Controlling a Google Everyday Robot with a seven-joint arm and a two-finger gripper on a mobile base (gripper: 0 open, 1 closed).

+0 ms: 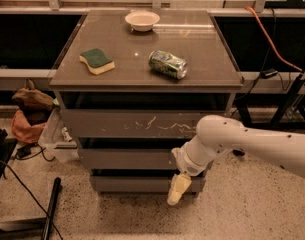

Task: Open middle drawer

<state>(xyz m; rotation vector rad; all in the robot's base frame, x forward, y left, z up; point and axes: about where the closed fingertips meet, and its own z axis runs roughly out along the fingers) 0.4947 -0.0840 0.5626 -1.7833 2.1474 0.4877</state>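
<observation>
The middle drawer (127,159) is a wide, shallow grey-brown front in the cabinet, below the taller front with white scratches (132,124) and above the plain lowest front (132,184). It looks closed, flush with the others. My gripper (175,190), with pale yellow fingers pointing down, hangs in front of the lowest drawer's right part, just below the middle drawer's right end. My white arm (252,146) comes in from the right and hides the right end of the drawers.
On the cabinet top lie a green and yellow sponge (96,61), a crushed green can (167,64) and a white bowl (142,20). A red-brown bag (28,111) and a clear bin (57,139) sit left of the cabinet. A black pole (51,209) lies on the floor.
</observation>
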